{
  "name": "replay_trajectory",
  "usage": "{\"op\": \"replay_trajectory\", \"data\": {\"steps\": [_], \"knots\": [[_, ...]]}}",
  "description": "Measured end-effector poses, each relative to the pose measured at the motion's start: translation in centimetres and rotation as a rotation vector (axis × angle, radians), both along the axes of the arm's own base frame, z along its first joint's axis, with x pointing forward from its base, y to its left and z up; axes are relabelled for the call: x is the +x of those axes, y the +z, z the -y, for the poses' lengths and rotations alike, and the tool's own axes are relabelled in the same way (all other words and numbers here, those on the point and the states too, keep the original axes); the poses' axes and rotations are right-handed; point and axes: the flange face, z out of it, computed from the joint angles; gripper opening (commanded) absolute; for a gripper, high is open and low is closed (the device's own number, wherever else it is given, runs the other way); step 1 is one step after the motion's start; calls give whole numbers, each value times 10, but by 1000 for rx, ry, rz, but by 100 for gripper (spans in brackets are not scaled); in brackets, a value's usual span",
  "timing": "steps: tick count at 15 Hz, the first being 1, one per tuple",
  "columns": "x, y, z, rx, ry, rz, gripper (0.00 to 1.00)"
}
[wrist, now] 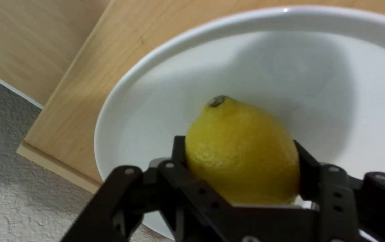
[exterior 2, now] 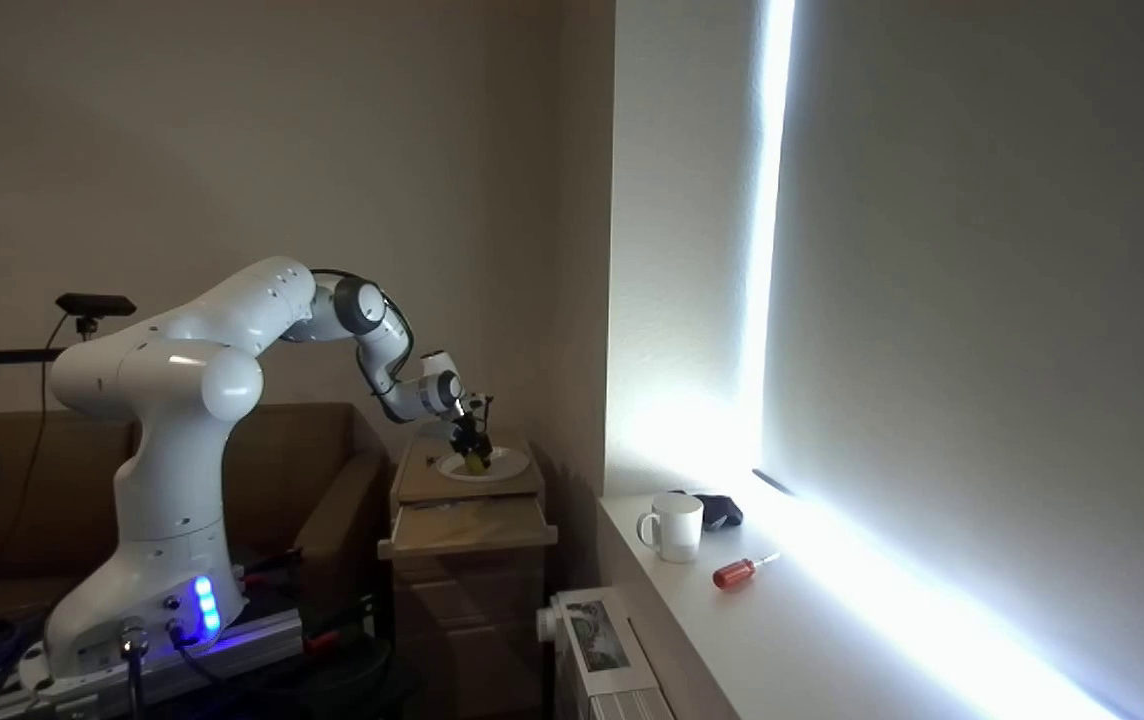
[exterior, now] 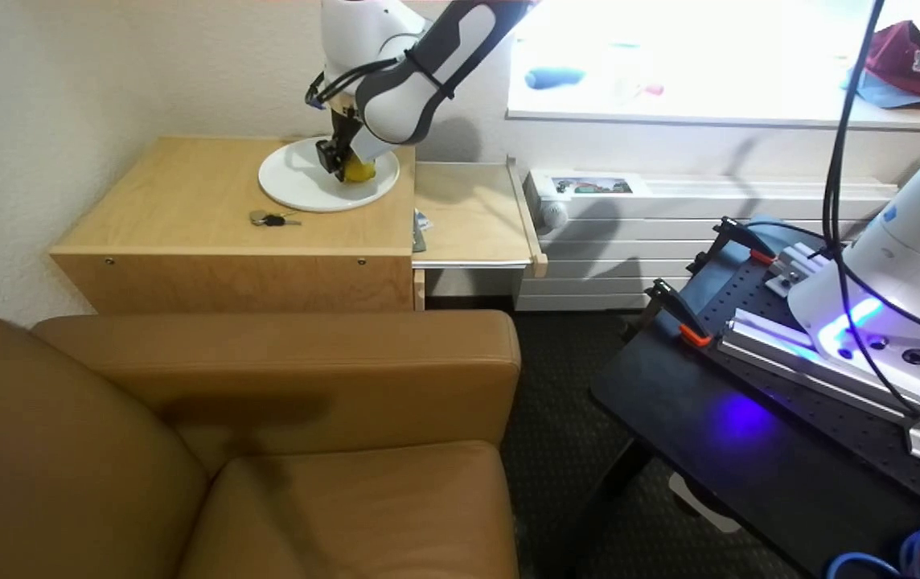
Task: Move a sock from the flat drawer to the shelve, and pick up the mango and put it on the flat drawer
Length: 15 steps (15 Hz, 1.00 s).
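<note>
Down at the plate [exterior: 295,178] on the bench [exterior: 195,193], claw [wrist: 241,152] has a lemon [wrist: 243,161] clamped in its grip, drawer [exterior: 476,205] beside it pulled out

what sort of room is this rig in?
Probably a lounge-like corner; whether home or office, I can't tell. Clues: a brown sofa, a wooden cabinet with its flat drawer pulled out, and a white mug on the windowsill.

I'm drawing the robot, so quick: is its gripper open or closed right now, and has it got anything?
Gripper: closed on the yellow lemon, with its jaws against both sides.
</note>
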Motion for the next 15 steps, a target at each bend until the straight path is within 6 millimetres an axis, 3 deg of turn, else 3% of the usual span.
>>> {"op": "replay_trajectory", "data": {"steps": [5, 9, 12, 15], "knots": [[1, 11, -2, 16, -30, -45, 46], [-6, 57, 3, -3, -22, -166, 46], [-16, 97, 27, -44, -37, -262, 46], [-36, 122, 64, -74, -47, -382, 46]]}}
